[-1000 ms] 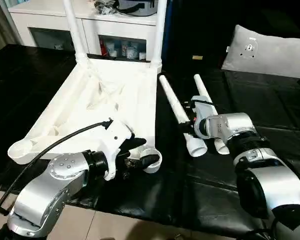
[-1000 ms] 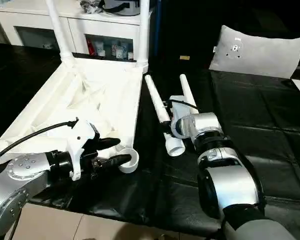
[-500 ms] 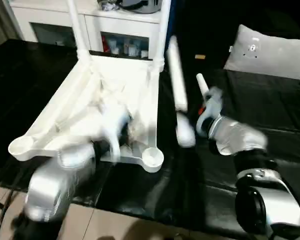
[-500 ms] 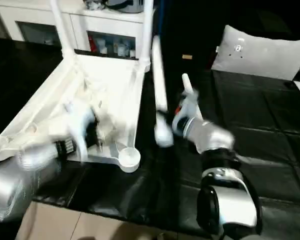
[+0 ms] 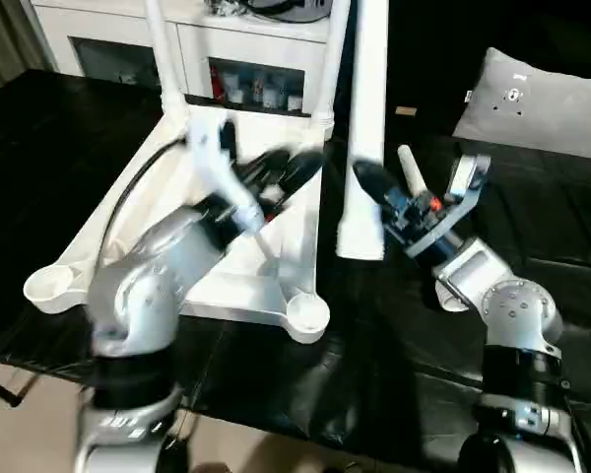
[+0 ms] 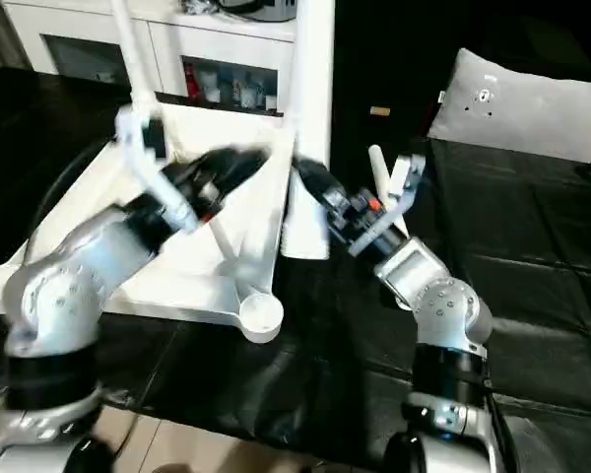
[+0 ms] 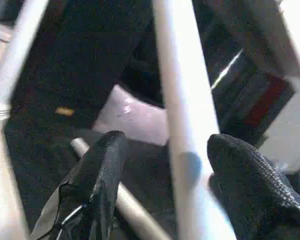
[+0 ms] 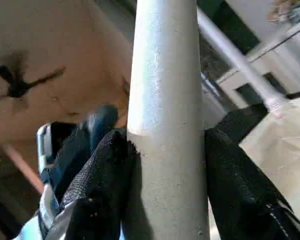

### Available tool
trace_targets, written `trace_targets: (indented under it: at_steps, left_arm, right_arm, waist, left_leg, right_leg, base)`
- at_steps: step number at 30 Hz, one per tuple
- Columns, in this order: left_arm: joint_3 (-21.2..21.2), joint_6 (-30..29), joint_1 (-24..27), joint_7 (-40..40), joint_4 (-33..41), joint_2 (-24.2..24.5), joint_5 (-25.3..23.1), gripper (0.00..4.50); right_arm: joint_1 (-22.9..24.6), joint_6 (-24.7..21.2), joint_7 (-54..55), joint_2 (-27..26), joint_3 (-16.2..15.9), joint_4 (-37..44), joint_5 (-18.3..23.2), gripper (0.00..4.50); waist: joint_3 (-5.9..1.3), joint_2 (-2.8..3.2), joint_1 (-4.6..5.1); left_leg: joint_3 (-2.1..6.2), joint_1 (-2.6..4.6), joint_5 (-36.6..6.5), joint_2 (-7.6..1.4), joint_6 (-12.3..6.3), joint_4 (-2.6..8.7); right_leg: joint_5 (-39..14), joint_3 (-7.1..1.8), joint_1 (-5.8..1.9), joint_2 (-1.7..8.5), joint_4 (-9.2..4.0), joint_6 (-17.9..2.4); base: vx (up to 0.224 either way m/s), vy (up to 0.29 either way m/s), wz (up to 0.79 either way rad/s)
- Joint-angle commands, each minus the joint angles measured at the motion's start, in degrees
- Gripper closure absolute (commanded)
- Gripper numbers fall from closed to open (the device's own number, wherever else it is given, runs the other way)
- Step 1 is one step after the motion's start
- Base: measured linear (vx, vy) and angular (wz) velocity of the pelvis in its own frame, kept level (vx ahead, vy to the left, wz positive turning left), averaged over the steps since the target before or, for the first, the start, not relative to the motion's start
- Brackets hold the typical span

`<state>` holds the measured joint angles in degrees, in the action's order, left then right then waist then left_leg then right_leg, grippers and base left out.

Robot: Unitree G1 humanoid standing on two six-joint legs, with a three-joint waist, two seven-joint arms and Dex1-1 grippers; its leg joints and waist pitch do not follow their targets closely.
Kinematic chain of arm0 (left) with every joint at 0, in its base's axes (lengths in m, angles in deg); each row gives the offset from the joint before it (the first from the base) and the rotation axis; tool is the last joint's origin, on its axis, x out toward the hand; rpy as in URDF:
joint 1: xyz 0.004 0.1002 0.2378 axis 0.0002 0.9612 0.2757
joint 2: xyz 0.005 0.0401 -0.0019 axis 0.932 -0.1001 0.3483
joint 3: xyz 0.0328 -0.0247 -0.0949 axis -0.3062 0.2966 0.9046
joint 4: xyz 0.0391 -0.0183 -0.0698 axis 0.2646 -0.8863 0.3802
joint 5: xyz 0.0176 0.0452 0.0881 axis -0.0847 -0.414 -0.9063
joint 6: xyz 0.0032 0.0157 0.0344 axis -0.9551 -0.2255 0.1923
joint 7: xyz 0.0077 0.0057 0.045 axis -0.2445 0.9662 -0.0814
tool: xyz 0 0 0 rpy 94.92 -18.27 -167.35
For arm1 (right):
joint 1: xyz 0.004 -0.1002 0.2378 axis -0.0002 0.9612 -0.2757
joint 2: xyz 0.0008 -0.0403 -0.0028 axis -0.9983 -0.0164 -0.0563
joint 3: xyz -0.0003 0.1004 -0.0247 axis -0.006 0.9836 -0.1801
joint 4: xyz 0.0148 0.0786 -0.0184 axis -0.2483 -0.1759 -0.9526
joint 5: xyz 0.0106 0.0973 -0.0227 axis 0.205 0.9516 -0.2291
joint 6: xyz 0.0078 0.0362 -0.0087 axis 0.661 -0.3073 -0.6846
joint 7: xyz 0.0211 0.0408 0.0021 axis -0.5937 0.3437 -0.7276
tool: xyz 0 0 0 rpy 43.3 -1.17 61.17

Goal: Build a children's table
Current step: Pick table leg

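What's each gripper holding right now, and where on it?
Right gripper clamps an upright leg near its wide lower end. Left gripper has jaws open short of the same leg, not closed on it.

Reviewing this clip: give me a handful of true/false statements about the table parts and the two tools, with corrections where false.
1. The right tool holds a white leg upright above the black surface. True.
2. All four corner sockets of the upturned table top already carry legs. False: the near sockets stand empty; two far corners carry legs.
3. Another loose leg lies on the black surface beside the right arm. True.
4. The left tool is clamped shut on the held leg. False: its fingers stand apart short of it, with a gap.
5. A grey cushion lies at far right. True.
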<state>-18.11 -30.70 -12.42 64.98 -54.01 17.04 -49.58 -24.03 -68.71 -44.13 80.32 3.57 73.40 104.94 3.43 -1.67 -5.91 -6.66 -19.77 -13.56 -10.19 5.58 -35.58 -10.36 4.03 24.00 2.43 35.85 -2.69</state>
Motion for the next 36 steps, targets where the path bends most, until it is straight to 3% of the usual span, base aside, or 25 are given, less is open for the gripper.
trace_targets:
  at_steps: [1, 9, 14, 18, 19, 24, 25, 26, 27, 29, 30, 31, 33, 34, 36]
  left_arm:
    - [0.1, -0.7, -0.4, 0.5, 0.8, -0.1, 1.2, 1.1]
    - [-1.6, -2.2, 0.0, -0.3, 3.1, -0.8, 3.9, 1.1]
    - [-3.2, -1.8, 0.4, 0.0, 2.8, 0.1, 2.4, 1.1]
    - [-3.6, 0.7, 1.2, -1.3, 3.1, 0.1, 2.2, 1.1]
    - [-3.6, 0.7, 1.2, -1.3, 3.1, 0.1, 2.2, 1.66]
    - [-5.3, 3.4, 1.7, -2.8, 3.9, 1.4, 0.3, 1.8]
    - [-6.1, 4.5, 1.8, -2.6, 3.9, 1.8, -1.2, 1.8]
    - [-6.4, 4.9, 1.9, -2.1, 4.0, 1.6, -1.6, 1.8]
    - [-9.0, 7.8, 2.5, -1.3, 3.3, 2.8, -6.1, 1.8]
    - [-10.1, 8.8, 2.7, -1.3, 3.0, 3.3, -7.5, 1.8]
    - [-12.0, 11.3, 2.7, -0.6, 2.0, 4.4, -11.2, 1.8]
    - [-13.2, 13.0, 2.7, -0.1, 1.1, 4.9, -13.5, 1.8]
    - [-15.5, 18.0, 2.9, 0.6, -0.7, 5.9, -18.7, 1.8]
    - [-15.7, 18.8, 3.4, 0.7, -1.1, 5.7, -19.1, 1.8]
    - [-16.2, 21.6, 4.6, 1.8, -2.3, 5.2, -21.3, 1.8]
  right_arm:
    - [0.1, 0.0, -0.2, 0.1, -0.7, 1.7, 1.1, 2.63]
    - [2.1, -1.9, -1.3, 0.1, -3.4, 5.8, 3.5, 2.63]
    - [3.8, -0.2, -3.0, 1.3, -6.5, 8.2, 1.9, 2.63]
    - [5.0, 3.7, -2.6, 3.4, -11.2, 8.8, -4.3, 2.63]
    - [5.0, 3.7, -2.6, 3.4, -11.2, 8.8, -4.3, 2.63]
    - [5.1, 10.6, 0.1, 3.8, -14.5, 9.2, -11.3, 2.63]
    - [5.2, 14.2, 1.4, 4.3, -16.1, 8.6, -15.3, 2.63]
    - [5.4, 14.9, 1.9, 4.3, -16.5, 8.8, -15.9, 2.63]
    - [6.0, 17.5, 3.6, 4.4, -18.5, 9.1, -18.9, 2.64]
    - [6.2, 19.1, 3.9, 4.6, -19.5, 9.2, -20.3, 2.64]
    - [6.6, 21.6, 4.5, 5.2, -21.1, 8.5, -23.4, 2.64]
    - [6.8, 24.0, 4.4, 4.4, -21.1, 8.0, -24.0, 2.64]
    - [6.8, 24.5, 7.0, 2.5, -19.6, 7.8, -23.3, 2.64]
    - [7.3, 26.0, 7.1, 2.6, -20.4, 7.7, -24.6, 2.64]
    - [8.7, 30.4, 8.8, 1.5, -21.9, 7.4, -27.6, 2.64]
  waist:
    - [-3.89, 0.04, -0.35]
    - [-3.79, -0.06, -0.77]
    - [-3.85, -0.05, -0.96]
    - [-3.8, -0.01, -0.85]
    - [-3.79, -0.03, -0.77]
    - [-3.76, 0.08, -0.64]
    - [-3.75, 0.14, -0.64]
    - [-3.73, 0.22, -0.53]
    - [-3.69, 0.39, -0.45]
    - [-3.75, 0.4, -0.42]
    - [-3.76, 0.42, -0.33]
    - [-3.72, 0.94, -0.36]
    - [-3.76, 0.78, -0.18]
    - [-3.8, 1.64, -0.14]
    - [-3.93, 1.16, 0.11]
  left_leg:
    - [-0.67, -1.2, 2.0, -1.52, -2.91, 4.11]
    - [-0.64, -1.25, 2.2, -1.69, -1.92, 4.27]
    - [-0.53, -1.29, 2.6, -1.76, -1.92, 4.31]
    - [-0.55, -1.25, 2.6, -1.9, -1.24, 4.4]
    - [-0.55, -1.31, 2.4, -1.83, -1.24, 4.41]
    - [-0.61, -1.22, 1.3, -1.84, -1.04, 4.47]
    - [-0.53, -1.24, 1.2, -1.95, -0.76, 4.52]
    - [-0.6, -1.2, 1.1, -1.86, -0.66, 4.48]
    - [-0.55, -1.17, 0.7, -1.9, -0.66, 4.55]
    - [-0.5, -1.11, 0.7, -1.93, -0.64, 4.57]
    - [-0.57, -1.05, 0.3, -1.94, -0.55, 4.56]
    - [-0.5, -1.06, 0.0, -1.91, -0.37, 4.54]
    - [-0.42, -1.07, -0.6, -1.91, -0.67, 4.7]
    - [-0.37, -1.05, -0.6, -1.84, -0.52, 4.65]
    - [-0.38, -1.29, 0.4, -1.99, -0.24, 4.49]
  right_leg:
    - [-13.4, -2.86, -4.54, 4.76, -4.87, -6.5]
    - [-12.8, -2.96, -4.51, 4.9, -4.83, -5.7]
    - [-12.2, -2.94, -4.56, 4.87, -4.83, -4.8]
    - [-12.2, -2.9, -4.48, 4.94, -4.91, -4.5]
    - [-12.2, -2.91, -4.57, 4.95, -4.96, -4.6]
    - [-13.3, -2.97, -4.4, 5.0, -5.0, -4.3]
    - [-13.4, -2.93, -4.33, 5.0, -5.06, -4.2]
    - [-13.2, -2.99, -4.33, 4.93, -5.04, -4.2]
    - [-13.2, -3.03, -4.33, 4.91, -5.05, -4.2]
    - [-12.8, -3.03, -4.38, 4.94, -5.0, -3.7]
    - [-12.5, -3.1, -4.35, 4.88, -4.95, -3.8]
    - [-12.3, -3.11, -4.29, 4.8, -4.93, -3.6]
    - [-12.5, -3.1, -4.35, 4.82, -5.12, -3.2]
    - [-12.0, -3.13, -4.3, 4.83, -5.02, -3.5]
    - [-8.3, -3.12, -4.52, 4.87, -4.74, -4.8]
  base:
    - [0.0, 0.0, 0.0]
    - [0.0, 0.0, 0.0]
    - [0.0, 0.0, 0.0]
    - [0.0, 0.0, 0.0]
    - [0.0, 0.0, 0.0]
    - [0.0, 0.0, 0.0]
    - [0.0, 0.0, 0.0]
    - [0.0, 0.0, 0.0]
    - [0.0, 0.0, 0.0]
    - [0.0, 0.0, 0.0]
    - [0.0, 0.0, 0.0]
    - [0.0, 0.0, 0.0]
    - [0.0, 0.0, 0.0]
    - [0.0, 0.0, 0.0]
    - [0.0, 0.0, 0.0]
